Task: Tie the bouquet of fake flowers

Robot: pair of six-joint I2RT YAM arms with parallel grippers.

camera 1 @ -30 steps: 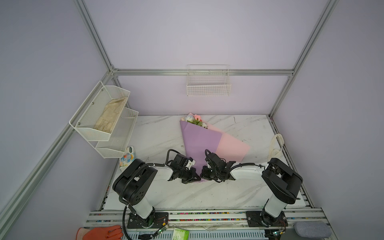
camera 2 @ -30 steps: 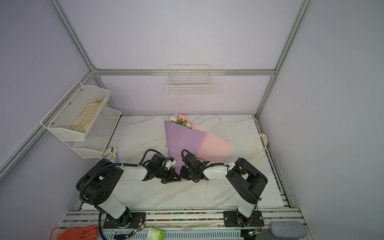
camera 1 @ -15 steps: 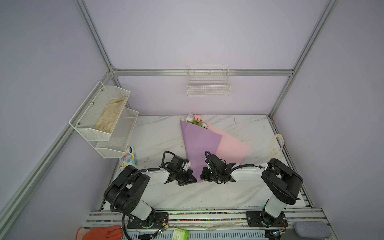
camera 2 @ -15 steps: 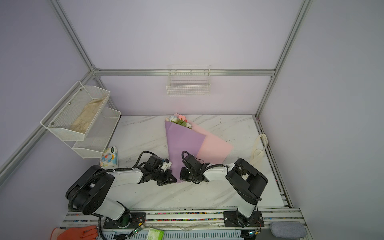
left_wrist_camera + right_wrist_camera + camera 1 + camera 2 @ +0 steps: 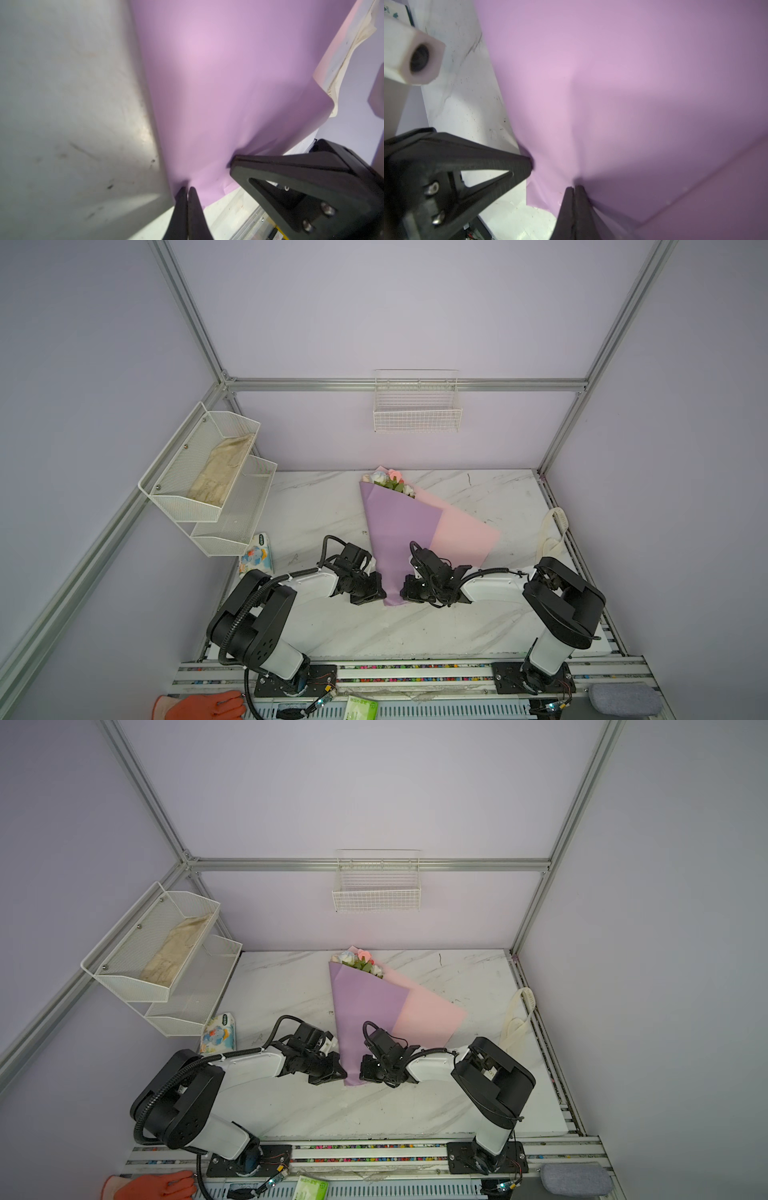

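Left gripper (image 5: 187,189), right gripper (image 5: 574,188) jaws closed, tips denting bouquet of fake flowers (image 5: 395,531); harder push could crumple, unroll it.

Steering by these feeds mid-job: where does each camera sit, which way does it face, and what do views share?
Top views: high over the near edge, looking down on the marble table; both arms show, left gripper and right gripper flanking the narrow end of the bouquet of fake flowers.
Left wrist: on the left arm, looking along its shut fingers at the lilac wrap; right gripper beside.
Right wrist: mirrored, right arm; left gripper beside.
Shared: all show both grippers at the wrap.
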